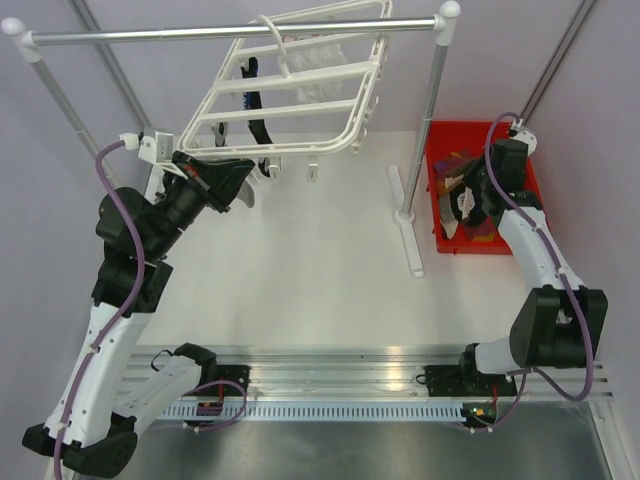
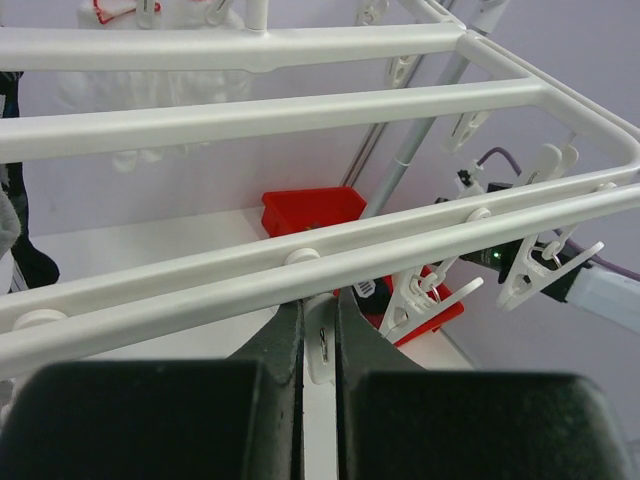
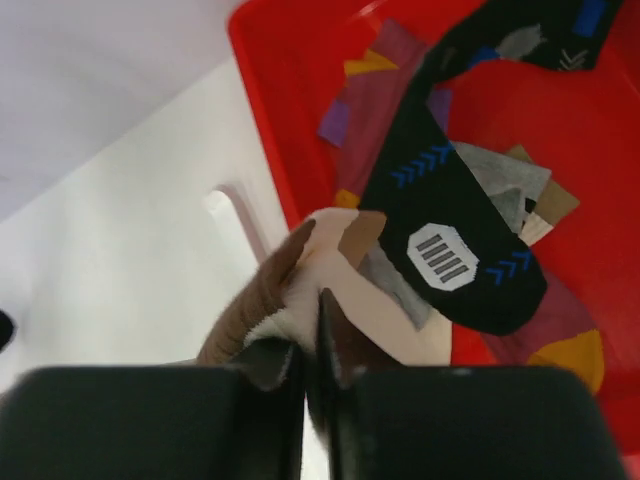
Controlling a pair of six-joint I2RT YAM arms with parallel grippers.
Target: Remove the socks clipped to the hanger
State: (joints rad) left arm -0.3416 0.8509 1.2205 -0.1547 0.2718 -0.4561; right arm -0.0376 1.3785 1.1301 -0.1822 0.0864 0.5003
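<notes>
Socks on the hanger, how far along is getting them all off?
Done: a black-and-blue sock and others lie in the red bin. In hand: the right end effector pinches a brown-and-cream sock over that bin, and the left end effector is shut on a clip of the hanger. Left: a black sock and white socks hang from it.
</notes>
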